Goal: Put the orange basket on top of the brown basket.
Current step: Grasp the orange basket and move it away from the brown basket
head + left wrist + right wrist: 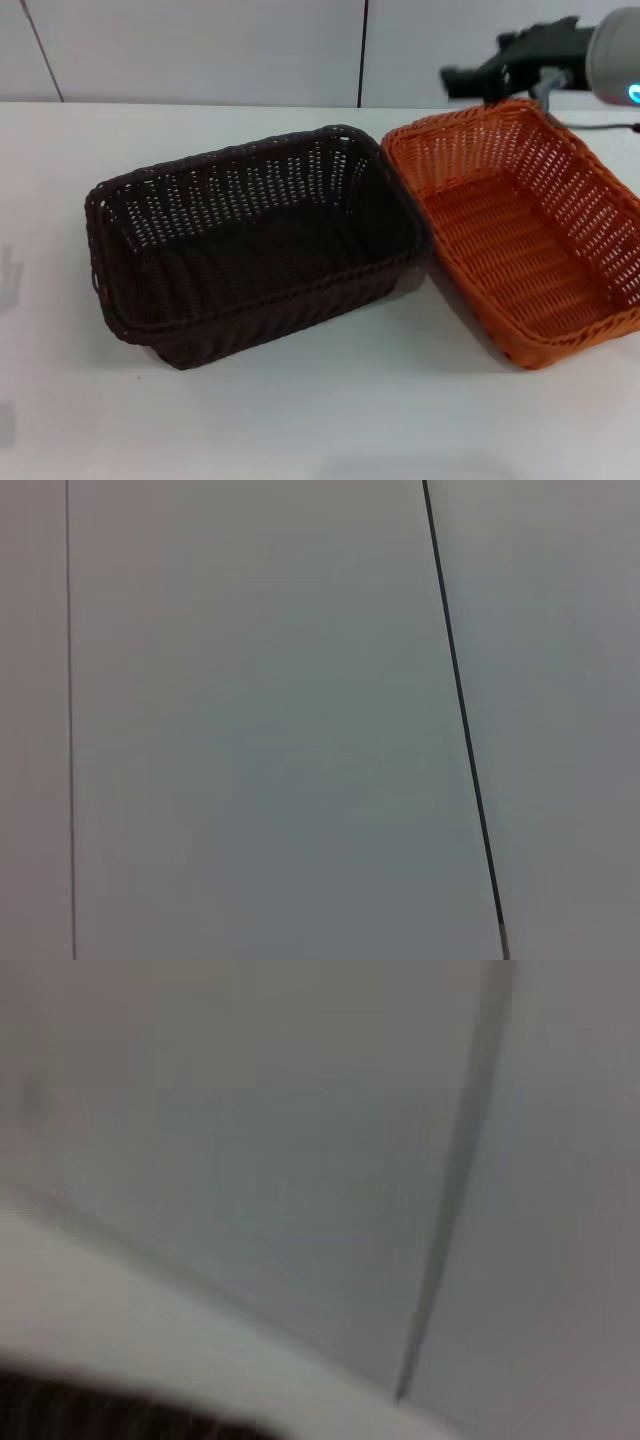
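The orange basket (pixel 530 225) sits on the white table (pixel 300 420) at the right, its far end slightly raised. The brown basket (pixel 255 240) sits just left of it, their rims close together. My right gripper (pixel 470 78) reaches in from the upper right, above and behind the orange basket's far rim. A dark strip at the edge of the right wrist view (pixel 110 1410) may be the brown basket. My left gripper is out of view; its wrist view shows only wall panels.
A white panelled wall (pixel 200 50) stands behind the table. A thin dark part of my right gripper or arm shows at the far right, above the orange basket.
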{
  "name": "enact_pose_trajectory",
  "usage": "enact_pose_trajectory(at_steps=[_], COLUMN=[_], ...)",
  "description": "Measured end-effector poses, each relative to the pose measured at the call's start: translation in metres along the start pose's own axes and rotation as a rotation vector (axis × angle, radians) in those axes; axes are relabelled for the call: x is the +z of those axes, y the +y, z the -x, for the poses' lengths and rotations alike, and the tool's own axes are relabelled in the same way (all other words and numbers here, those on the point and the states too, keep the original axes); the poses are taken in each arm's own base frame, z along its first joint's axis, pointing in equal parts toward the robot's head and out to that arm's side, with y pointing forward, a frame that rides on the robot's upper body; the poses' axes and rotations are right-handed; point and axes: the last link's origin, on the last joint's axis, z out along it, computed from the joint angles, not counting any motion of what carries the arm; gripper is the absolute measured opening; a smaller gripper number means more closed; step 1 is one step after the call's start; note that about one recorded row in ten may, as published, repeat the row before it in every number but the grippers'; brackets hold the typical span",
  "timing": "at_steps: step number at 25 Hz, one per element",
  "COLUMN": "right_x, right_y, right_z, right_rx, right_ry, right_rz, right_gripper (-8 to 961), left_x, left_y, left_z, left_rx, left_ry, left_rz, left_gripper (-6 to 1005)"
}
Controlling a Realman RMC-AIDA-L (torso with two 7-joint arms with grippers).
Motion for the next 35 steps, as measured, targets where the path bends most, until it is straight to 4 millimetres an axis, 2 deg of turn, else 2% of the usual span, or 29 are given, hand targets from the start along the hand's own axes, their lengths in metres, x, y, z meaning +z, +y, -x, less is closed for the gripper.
enact_pose_trajectory(at_steps=[1,2,5,6,7,8,10,11,12,16,19,35], right_x=[-0.013,-0.013,-0.034,-0.046,-0.046,-0.058,-0.062,-0.065,-0.065,-0.064,-0.064,-0.071], right_y=[0.011,0.011,0.026,0.031,0.031,0.037,0.040,0.046,0.046,0.055,0.059,0.054], right_z=[0.001,0.001,0.001,-0.005,-0.005,-0.016,-0.023,-0.036,-0.036,-0.068,-0.078,-0.102], right_rx=[-0.128,-0.128,-0.308,-0.413,-0.413,-0.534,-0.585,-0.654,-0.654,-0.752,-0.786,-0.750], right_ry=[0.057,0.057,0.108,0.135,0.135,0.160,0.182,0.225,0.225,0.339,0.388,0.491], right_rz=[0.068,0.068,0.155,0.185,0.185,0.206,0.222,0.247,0.247,0.282,0.283,0.299], right_gripper=[720,720,720,720,720,720,720,719,719,719,719,719], left_x=[0.001,0.001,0.000,-0.001,-0.002,-0.002,-0.002,-0.002,-0.002,-0.003,-0.003,-0.001], left_y=[0.000,0.000,-0.001,-0.002,-0.002,-0.002,-0.002,-0.002,-0.004,-0.008,-0.008,-0.012], left_z=[0.002,0.002,0.005,0.007,0.008,0.008,0.009,0.013,0.014,0.019,0.022,0.028], left_rx=[0.004,0.004,0.010,0.015,0.016,0.016,0.012,-0.009,-0.017,-0.029,-0.033,-0.040], left_ry=[-0.014,-0.014,-0.027,-0.039,-0.047,-0.047,-0.050,-0.074,-0.085,-0.117,-0.133,-0.174], left_rz=[0.000,0.000,0.002,-0.001,0.000,0.000,0.002,0.000,-0.010,-0.033,-0.038,-0.062], left_gripper=[797,797,797,797,797,797,797,797,797,797,797,796])
